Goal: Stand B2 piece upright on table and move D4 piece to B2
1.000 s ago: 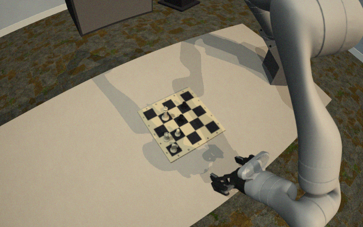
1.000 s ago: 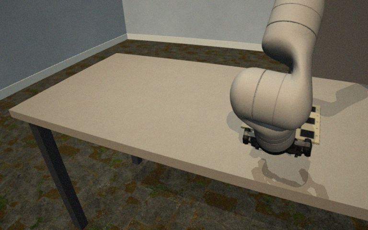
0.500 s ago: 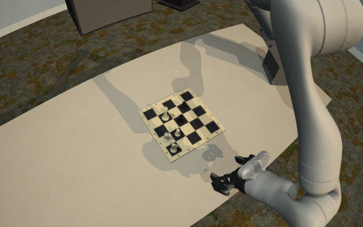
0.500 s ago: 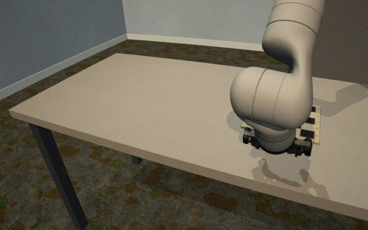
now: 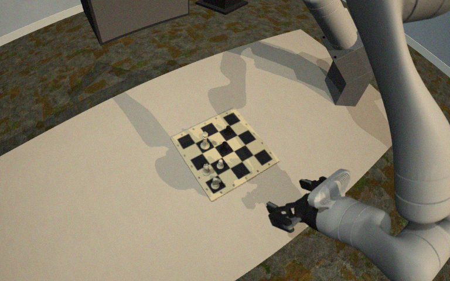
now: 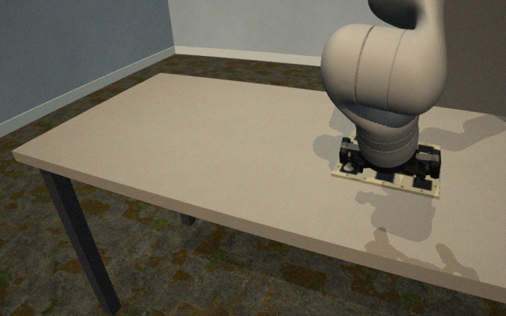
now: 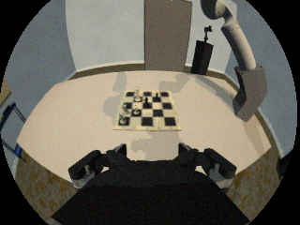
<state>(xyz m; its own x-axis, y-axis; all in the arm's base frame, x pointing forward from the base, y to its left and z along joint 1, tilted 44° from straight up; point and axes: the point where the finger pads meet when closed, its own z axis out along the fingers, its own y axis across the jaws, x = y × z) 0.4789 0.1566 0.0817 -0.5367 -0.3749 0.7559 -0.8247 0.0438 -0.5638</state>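
A small chessboard (image 5: pixel 225 154) lies on the beige table. On it stand a tall white piece (image 5: pixel 205 140), two black pieces (image 5: pixel 228 130) (image 5: pixel 224 146), a white pawn (image 5: pixel 220 164), a white rook-like piece (image 5: pixel 206 169) and a white piece (image 5: pixel 215 182) on the near corner square. The edge letters are too small to read. My gripper (image 5: pixel 288 196) is open and empty, high above the table near its edge, well short of the board's near side. In the wrist view the board (image 7: pixel 146 111) lies ahead of the open fingers. In the exterior view the arm hides most of the board (image 6: pixel 388 178).
The arm's grey base block (image 5: pixel 351 76) stands on the table's far right. A brown cabinet (image 5: pixel 136 16) stands on the floor behind the table. The table edge runs well below the gripper.
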